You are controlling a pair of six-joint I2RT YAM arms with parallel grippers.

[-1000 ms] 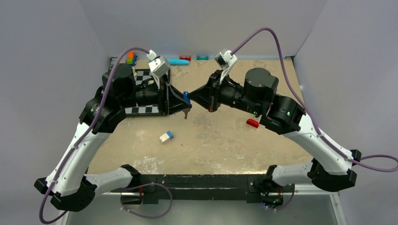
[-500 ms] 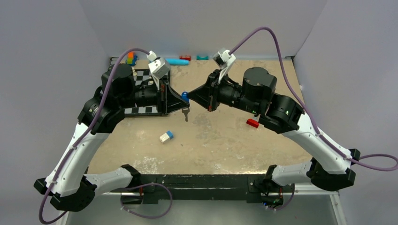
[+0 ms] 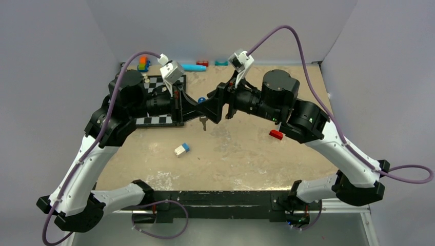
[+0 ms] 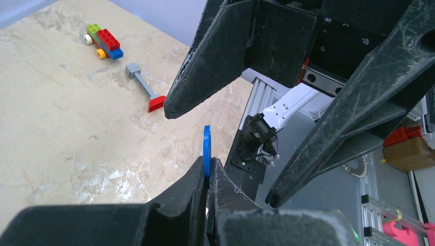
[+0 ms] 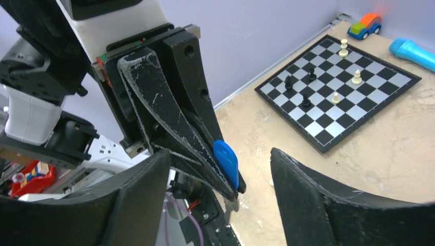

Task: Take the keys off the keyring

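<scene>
Beige worktop [image 3: 246,154] lies under both arms, which meet in the upper middle of the overhead view. Left gripper [image 4: 208,171] is clamped flat on the blue-headed key [image 4: 206,146], and the silver key [image 3: 204,123] dangles beneath it. Right gripper [image 5: 218,159] stands spread, one jaw on either side of the blue head. Both keys look light, stiff and slick, so the plastic head probably offers the surest hold.

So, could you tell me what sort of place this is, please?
Most likely a robotics lab test cell: a left arm and right arm bolted to one table, plain grey walls round it, and a chessboard and toy bricks as props.
</scene>
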